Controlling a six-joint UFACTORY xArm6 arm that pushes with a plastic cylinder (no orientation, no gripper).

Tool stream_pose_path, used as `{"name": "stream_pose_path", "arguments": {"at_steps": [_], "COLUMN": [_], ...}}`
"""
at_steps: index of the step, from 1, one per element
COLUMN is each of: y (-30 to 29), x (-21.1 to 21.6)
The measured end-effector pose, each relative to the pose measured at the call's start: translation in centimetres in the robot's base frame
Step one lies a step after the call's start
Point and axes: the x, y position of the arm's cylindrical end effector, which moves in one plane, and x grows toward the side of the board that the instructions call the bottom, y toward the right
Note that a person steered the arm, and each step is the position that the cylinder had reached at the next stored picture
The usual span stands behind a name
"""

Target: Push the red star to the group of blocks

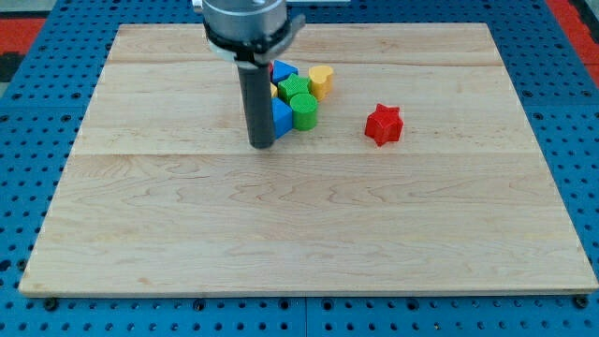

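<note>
The red star (pixel 383 124) lies alone on the wooden board (pixel 299 225), right of centre in the upper half. A group of blocks sits to its left: a yellow block (pixel 321 80), a green block (pixel 293 88), a green cylinder-like block (pixel 304 111), a blue triangle (pixel 284 70) at the group's top and a blue cube (pixel 282 117) at its lower left. My tip (pixel 262 144) stands on the board just left of the blue cube, at the group's lower left, well left of the red star. The rod hides part of the group.
A blue perforated base (pixel 37 84) surrounds the board on all sides. The arm's grey mount (pixel 245 21) hangs over the board's top edge above the group.
</note>
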Motion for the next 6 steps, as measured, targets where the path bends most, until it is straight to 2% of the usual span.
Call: {"name": "stream_pose_path", "arguments": {"at_steps": [1,2,3,4,5,6], "y": [8.0,16.9,13.8,10.7,17.2,20.7], "x": [2.3,-1.0,-4.7,-5.1,-5.5,-8.8]}}
